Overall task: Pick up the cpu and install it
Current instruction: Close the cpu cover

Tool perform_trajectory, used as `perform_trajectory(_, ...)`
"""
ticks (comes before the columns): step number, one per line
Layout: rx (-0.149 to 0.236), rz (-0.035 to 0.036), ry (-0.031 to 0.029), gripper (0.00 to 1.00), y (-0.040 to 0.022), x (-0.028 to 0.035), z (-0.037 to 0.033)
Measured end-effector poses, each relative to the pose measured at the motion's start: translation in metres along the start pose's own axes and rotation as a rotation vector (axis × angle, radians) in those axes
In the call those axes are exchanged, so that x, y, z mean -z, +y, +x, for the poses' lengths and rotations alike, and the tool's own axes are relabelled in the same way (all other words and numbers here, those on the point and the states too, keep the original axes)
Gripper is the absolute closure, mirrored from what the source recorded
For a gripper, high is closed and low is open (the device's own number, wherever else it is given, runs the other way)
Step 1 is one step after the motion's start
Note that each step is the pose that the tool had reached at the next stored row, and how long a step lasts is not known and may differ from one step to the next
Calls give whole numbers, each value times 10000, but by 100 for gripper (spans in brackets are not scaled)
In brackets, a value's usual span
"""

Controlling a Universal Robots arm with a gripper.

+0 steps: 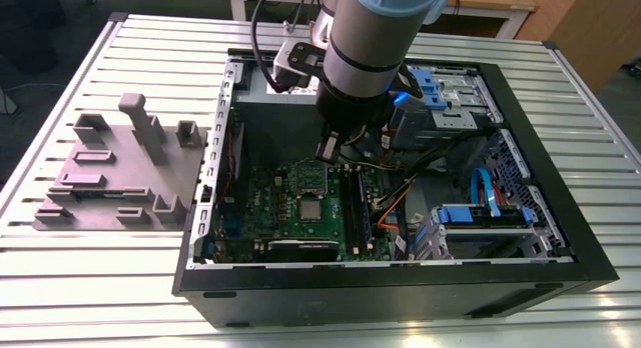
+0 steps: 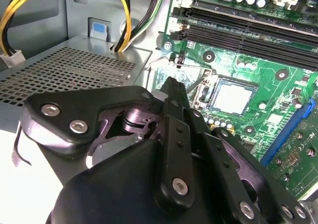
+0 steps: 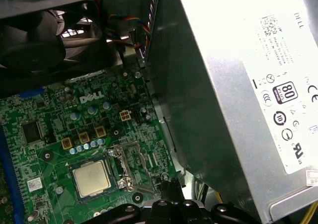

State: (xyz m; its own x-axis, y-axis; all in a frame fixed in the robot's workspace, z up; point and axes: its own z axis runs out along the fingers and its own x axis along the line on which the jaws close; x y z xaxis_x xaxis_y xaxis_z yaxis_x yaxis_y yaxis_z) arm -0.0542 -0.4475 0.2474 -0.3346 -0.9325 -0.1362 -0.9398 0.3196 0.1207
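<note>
the fingers look pressed together and empty, with the cpu lying flat on the green motherboard just beyond them; i'd say any press should go slow and straight down.

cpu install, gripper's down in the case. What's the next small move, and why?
Probably a short, straight lift. The cpu already lies flat in its socket, apart from the gripper, which hangs above the board close beside the power supply. Rising vertically should keep it off both.
</note>
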Motion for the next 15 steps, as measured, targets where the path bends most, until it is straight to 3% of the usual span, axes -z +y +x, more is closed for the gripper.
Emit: perform_trajectory(15, 0, 1, 6, 90, -34, 22, 117)
